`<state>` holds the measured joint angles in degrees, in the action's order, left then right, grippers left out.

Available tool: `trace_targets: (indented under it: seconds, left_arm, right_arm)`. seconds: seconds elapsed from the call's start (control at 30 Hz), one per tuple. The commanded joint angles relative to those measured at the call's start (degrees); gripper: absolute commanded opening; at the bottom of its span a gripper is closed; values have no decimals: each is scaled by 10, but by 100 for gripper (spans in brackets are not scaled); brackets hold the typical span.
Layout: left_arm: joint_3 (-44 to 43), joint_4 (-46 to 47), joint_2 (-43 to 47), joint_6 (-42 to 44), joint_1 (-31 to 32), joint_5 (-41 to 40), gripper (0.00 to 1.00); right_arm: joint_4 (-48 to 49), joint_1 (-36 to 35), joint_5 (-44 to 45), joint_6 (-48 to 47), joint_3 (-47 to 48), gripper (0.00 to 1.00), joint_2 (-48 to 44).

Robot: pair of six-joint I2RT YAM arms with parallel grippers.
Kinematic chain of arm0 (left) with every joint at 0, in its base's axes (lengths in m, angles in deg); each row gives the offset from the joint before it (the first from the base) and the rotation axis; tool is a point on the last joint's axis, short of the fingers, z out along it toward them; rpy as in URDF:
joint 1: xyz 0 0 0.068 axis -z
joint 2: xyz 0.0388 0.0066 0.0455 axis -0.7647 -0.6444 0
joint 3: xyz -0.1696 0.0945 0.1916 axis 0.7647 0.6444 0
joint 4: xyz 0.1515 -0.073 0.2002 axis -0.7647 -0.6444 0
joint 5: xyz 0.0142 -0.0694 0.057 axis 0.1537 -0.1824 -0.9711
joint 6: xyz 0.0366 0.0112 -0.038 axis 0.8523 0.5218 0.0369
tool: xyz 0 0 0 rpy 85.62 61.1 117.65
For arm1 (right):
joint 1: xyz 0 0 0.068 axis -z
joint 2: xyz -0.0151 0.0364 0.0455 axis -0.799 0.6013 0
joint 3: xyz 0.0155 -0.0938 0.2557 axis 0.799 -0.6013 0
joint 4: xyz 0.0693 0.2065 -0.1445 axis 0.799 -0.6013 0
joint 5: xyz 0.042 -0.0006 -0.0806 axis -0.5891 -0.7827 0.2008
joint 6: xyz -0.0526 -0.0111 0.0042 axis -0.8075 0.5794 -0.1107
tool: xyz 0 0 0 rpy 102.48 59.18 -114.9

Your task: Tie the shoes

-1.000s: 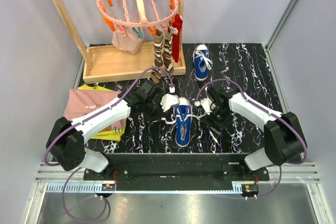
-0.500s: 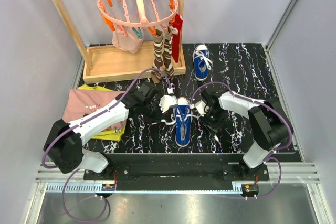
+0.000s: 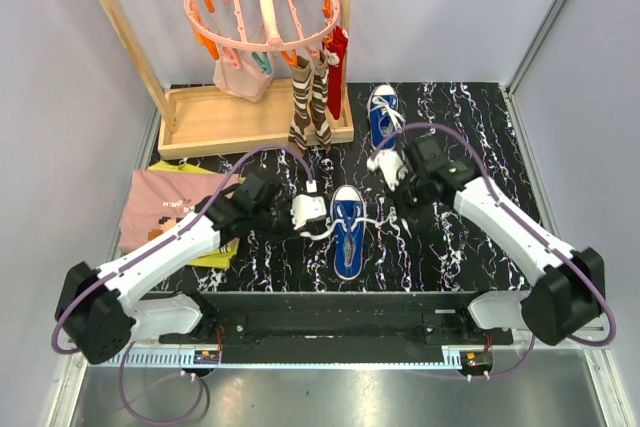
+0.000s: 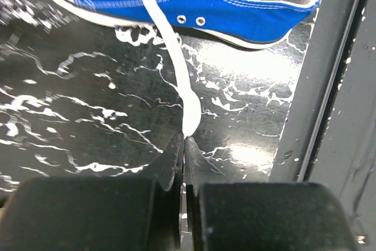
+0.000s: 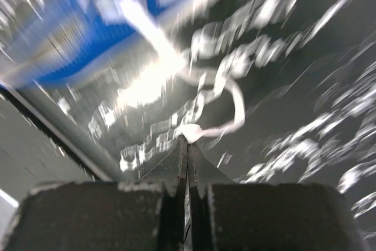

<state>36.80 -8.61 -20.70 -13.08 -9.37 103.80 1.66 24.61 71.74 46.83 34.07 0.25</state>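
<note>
The near shoe [image 3: 347,235] lies in the middle of the black marbled table, and the other shoe [image 3: 383,117] lies further back. My left gripper [image 3: 312,217] sits just left of the near shoe. In the left wrist view that gripper [image 4: 184,138] is shut on a white lace [image 4: 176,63] running straight up to the blue shoe [image 4: 247,4]. My right gripper [image 3: 392,185] hovers off the near shoe's far right. The blurred right wrist view shows it [image 5: 188,138] shut on the end of a curling lace [image 5: 235,107], with the shoe [image 5: 70,33] at upper left.
A wooden rack [image 3: 240,122] with a pink peg ring [image 3: 262,2] and hanging socks [image 3: 310,97] stands at the back left. Folded clothes [image 3: 165,207] lie on the left. A black rail [image 3: 340,302] borders the table's near edge.
The right gripper has shut on a lace and swung away from the near shoe toward the back. The left gripper has barely moved, still holding its lace.
</note>
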Motion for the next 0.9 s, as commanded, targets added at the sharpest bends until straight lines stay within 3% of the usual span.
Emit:
trace_targets:
  seconds: [0.0,0.13,0.4,0.63,0.87]
  left_arm:
    - [10,21,40,66,-1,20,0]
    - [19,14,65,118,8,19,0]
    - [71,14,143,223,61,-13,0]
    - [101,-6,190,259,114,-25,0]
    - [126,-24,202,252,143,-26,0]
  right_arm:
    - [16,1,-73,7,112,0,-1]
    - [42,-2,-162,40,203,0,63]
    - [87,-83,-220,135,367,0,205]
    - [162,-203,-215,183,367,0,294]
    - [207,-259,-228,227,334,0,373]
